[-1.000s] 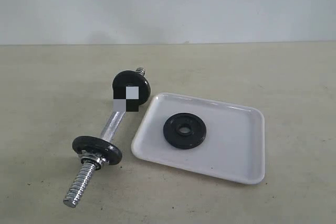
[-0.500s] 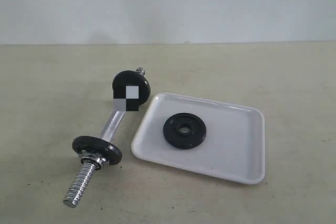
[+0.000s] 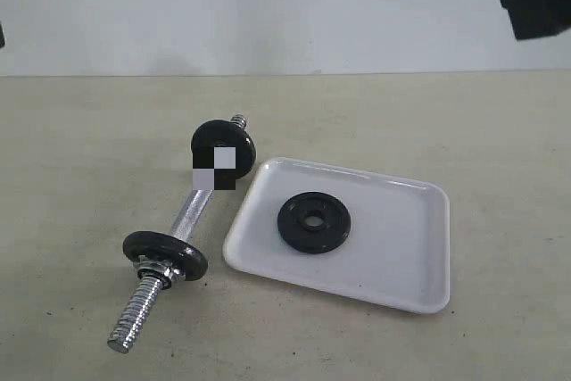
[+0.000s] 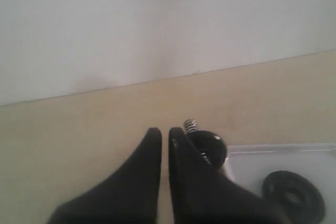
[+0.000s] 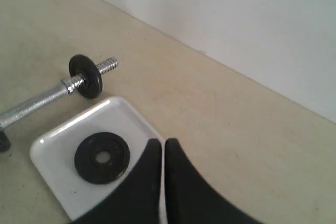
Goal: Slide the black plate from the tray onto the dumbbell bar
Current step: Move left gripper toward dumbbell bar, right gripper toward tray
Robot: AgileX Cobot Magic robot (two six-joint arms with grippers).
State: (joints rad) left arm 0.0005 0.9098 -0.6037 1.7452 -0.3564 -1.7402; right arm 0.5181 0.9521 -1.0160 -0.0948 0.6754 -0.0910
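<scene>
Hovering empty, left pincer [image 4: 164,130] pressed together, right pincer [image 5: 163,142] pressed together too, black plate [image 3: 294,223] flat in tray [image 3: 401,247].

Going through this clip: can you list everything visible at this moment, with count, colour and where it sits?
black plate: one, black, lying flat in the tray, left of its middle in the exterior view
tray: one, white, on the table, right of the bar
dumbbell bar: one, chrome, lying on the table beside the tray
small discs: two, black, threaded on the bar, one near each end
table: one, beige, under everything
wall: one, pale grey, behind the table
left gripper: one, black, shut, empty, above the table
right gripper: one, black, shut, empty, above the tray's side
</scene>
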